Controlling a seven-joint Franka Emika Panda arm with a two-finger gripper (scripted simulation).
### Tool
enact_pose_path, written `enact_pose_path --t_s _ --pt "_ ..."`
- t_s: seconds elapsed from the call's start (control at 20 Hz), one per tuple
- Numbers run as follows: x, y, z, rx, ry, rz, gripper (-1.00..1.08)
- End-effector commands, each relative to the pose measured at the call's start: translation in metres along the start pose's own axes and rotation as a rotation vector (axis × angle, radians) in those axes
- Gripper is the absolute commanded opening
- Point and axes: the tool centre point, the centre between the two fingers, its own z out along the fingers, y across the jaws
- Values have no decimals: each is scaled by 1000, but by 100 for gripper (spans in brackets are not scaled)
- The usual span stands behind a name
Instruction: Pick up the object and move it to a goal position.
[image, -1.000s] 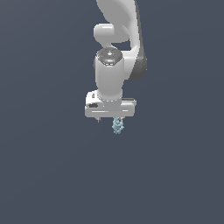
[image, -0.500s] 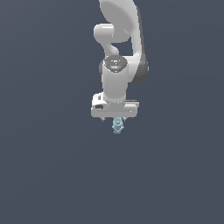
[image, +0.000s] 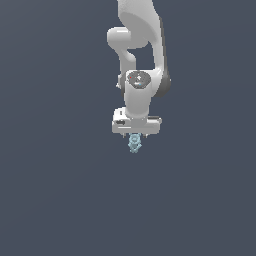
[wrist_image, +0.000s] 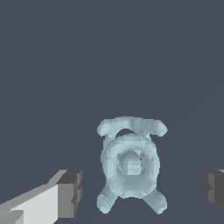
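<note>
The object (image: 134, 144) is a small pale blue-teal lumpy figurine resting on the dark floor. My gripper (image: 135, 136) hangs straight down over it at the end of the white arm. In the wrist view the object (wrist_image: 130, 164) lies between the two fingers, one dark pad (wrist_image: 71, 192) on one side and the other pad (wrist_image: 213, 186) on the far side. A clear gap shows on both sides, so my gripper (wrist_image: 142, 190) is open and touches nothing.
Only the flat dark grey-blue floor (image: 55, 200) surrounds the arm in both views. No goal marker, container or other obstacle shows.
The arm's wrist and hand have shifted toward the exterior view's right and slightly down, coming in over the object. The object has stayed where it was.
</note>
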Motion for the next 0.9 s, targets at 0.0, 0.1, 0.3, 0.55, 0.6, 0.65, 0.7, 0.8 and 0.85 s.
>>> enact_pose_path --t_s 0.0,0.1,0.3,0.55,0.6,0.65,0.7,0.8,0.85 --pt "-3 -2 3 0 0 5 100" --pt "-2 -1 2 0 -1 3 100" --pt "-2 -1 8 0 -1 3 100" --pt "-4 -1 29 0 -1 4 100" --pt "-4 -2 34 0 -1 4 100" --pt "-4 -2 39 0 -1 4 100" --pt "-4 -1 43 0 0 5 100" --pt "-4 -2 49 0 0 5 100" --pt "-4 -2 51 0 0 5 100"
